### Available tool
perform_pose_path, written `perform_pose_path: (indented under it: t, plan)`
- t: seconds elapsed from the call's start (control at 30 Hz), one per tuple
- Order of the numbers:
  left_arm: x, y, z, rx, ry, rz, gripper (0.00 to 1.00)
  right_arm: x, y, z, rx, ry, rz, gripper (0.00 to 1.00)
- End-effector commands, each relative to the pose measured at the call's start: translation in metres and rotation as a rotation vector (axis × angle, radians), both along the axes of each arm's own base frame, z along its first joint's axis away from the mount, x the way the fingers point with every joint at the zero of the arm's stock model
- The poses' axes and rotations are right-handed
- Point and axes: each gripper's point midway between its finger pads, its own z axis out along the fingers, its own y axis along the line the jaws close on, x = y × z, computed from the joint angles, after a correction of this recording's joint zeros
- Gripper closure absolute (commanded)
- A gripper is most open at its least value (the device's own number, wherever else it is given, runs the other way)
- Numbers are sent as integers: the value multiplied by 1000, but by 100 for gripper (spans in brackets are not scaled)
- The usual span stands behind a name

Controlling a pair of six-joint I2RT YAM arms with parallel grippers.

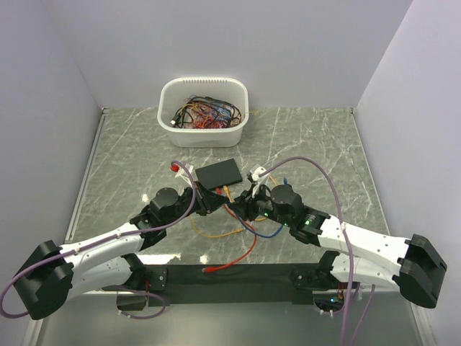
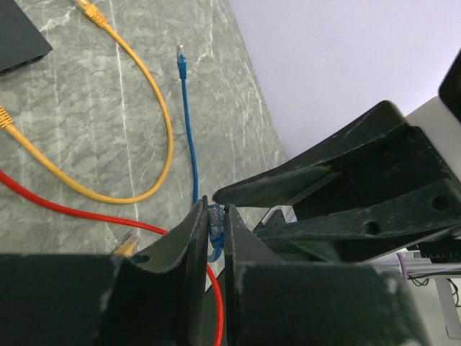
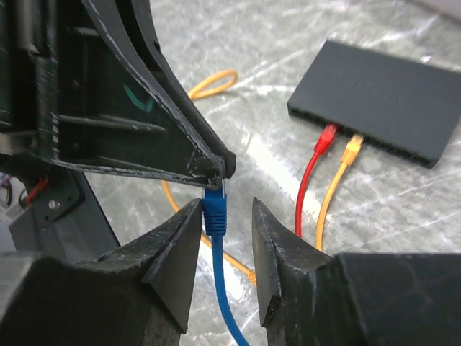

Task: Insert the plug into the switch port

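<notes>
pinching blue plug point(image 2: 215, 232) in left gripper point(image 2: 215, 210) | right gripper point(image 3: 226, 209) spread, flanking it

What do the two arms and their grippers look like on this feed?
Both the left arm and right arm have white links with black joints, and a mauve cable loops along each. Small green lights glow on the right one. The left gripper and right gripper have black, wedge-shaped fingers, scuffed pale at the edges.
</notes>
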Motion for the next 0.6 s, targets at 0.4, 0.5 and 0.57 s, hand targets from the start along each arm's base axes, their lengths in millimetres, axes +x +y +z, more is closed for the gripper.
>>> perform_pose_path:
  t: [0.4,0.5,0.57]
  plan:
    - [5,-5,24,-33,-58,6,99,3,10,5,17,-10,16,64]
    - [5,-5,26,-36,-59,6,99,2,12,4,13,-4,24,64]
    - [5,-4,25,-34,-60,6,100,3,12,4,10,-4,23,65]
